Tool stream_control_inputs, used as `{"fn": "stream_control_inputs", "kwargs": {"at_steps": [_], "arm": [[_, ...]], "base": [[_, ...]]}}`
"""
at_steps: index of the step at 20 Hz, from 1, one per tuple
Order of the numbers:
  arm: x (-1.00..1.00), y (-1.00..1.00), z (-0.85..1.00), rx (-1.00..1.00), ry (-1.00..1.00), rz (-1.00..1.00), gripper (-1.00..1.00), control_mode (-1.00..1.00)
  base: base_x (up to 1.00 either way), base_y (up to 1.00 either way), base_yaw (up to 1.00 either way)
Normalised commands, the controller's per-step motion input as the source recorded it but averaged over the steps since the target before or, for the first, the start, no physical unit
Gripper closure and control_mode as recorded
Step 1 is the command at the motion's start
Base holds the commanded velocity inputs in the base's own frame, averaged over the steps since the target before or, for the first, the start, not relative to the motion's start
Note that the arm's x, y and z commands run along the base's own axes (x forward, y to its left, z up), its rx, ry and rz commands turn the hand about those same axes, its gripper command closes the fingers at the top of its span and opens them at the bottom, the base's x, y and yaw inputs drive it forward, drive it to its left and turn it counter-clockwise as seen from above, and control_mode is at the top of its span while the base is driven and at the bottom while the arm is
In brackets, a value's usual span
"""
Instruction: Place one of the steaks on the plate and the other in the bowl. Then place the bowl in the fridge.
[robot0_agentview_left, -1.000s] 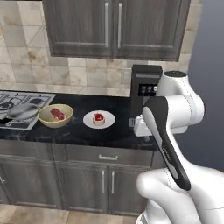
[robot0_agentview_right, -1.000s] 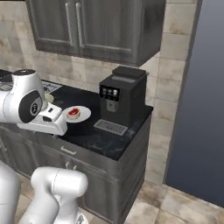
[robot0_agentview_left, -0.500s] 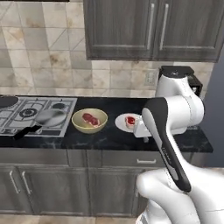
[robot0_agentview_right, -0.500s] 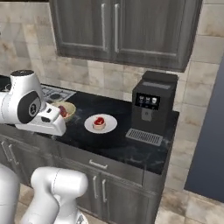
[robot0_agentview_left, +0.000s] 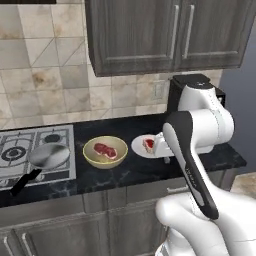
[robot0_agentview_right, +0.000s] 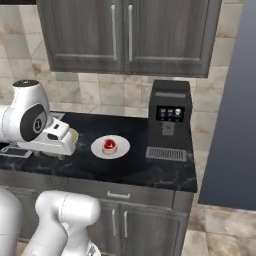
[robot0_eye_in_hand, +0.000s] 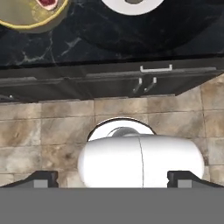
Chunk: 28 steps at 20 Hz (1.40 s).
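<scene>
Both steaks are placed: one in the bowl, one on the plate beside it. Since a second ago the base drove sideways; gripper wide open, empty. Bowl must go next.

Even soft rendered light, faint shadows, slightly blurry
</scene>
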Motion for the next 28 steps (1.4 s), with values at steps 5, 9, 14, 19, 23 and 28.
{"fn": "stream_control_inputs", "kwargs": {"at_steps": [5, 9, 14, 19, 23, 28], "arm": [[0.00, 0.00, 0.00, 0.00, 0.00, 0.00, -1.00, 1.00], [0.00, 0.00, 0.00, 0.00, 0.00, 0.00, -1.00, 1.00], [0.00, 0.00, 0.00, 0.00, 0.00, 0.00, -1.00, 1.00], [0.00, 0.00, 0.00, 0.00, 0.00, 0.00, -1.00, 1.00], [0.00, 0.00, 0.00, 0.00, 0.00, 0.00, -1.00, 1.00], [0.00, 0.00, 0.00, 0.00, 0.00, 0.00, -1.00, 1.00]], "base": [[0.12, 0.84, -0.37], [0.45, 0.20, -0.51], [0.15, 0.29, -0.52], [0.09, 0.88, -0.34], [0.06, 0.76, -0.20], [0.17, 0.84, -0.11]]}}
